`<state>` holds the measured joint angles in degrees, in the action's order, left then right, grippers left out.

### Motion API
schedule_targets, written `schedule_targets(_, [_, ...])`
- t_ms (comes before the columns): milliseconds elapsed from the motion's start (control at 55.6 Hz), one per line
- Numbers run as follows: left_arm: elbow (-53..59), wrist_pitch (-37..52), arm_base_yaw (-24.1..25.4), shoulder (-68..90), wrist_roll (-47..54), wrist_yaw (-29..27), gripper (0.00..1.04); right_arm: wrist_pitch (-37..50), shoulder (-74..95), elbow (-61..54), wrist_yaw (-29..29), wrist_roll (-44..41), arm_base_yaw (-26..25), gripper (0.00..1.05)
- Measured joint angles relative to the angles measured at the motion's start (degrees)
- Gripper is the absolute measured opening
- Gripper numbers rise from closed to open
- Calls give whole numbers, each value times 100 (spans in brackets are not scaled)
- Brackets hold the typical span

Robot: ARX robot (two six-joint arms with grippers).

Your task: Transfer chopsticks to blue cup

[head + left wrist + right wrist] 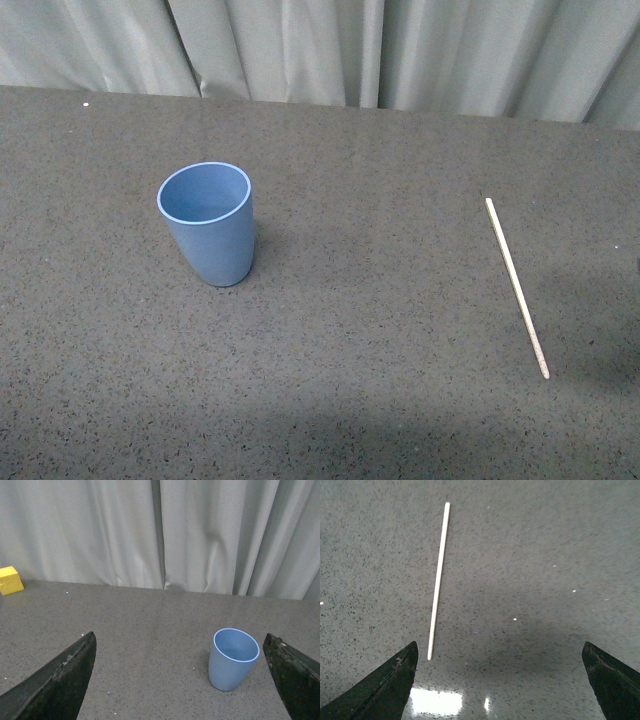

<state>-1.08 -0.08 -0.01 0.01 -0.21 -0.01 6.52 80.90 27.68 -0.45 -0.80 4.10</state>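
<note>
In the front view, the chopsticks [516, 287] are seen as one long thin stick, laid flat on the right side of the table [350, 400]. Its long line runs from far to near, and the near end is turned a little more to the right. The stick is straight and pale cream-white. The blue cup [205, 225] is stood upright on the left side, well apart from the stick. It is a plain light-blue cup with no handle, a bit narrower at the bottom. The table is dark grey with small specks, and a pale curtain [300, 50] is hung in folds behind it.

In the left wrist view, the left gripper [179, 637] is spread wide and nothing is held in it. The blue cup [232, 660] is seen near one dark finger, not touched. A yellow block [10, 580] is set far off, by the curtain.

In the right wrist view, the right gripper [499, 645] is spread wide too — nothing is held. The chopsticks [438, 580] are laid flat on the speckled table, with one end near a finger and the other end pointed away. A bright patch of light is seen on the table.
</note>
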Motion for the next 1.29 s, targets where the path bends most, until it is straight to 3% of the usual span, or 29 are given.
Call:
schedule_targets(360, [0,0,0,0,0,0,98,-796,2750,2212,-376,872,337,95])
schedule_targets(935, [0,0,0,0,0,0,98,-1587,4312,3711,-474,1121,431,95])
schedule_targets(1294, [0,0,0,0,0,0,98,-1674,4476,3875,-461,1152,452,48])
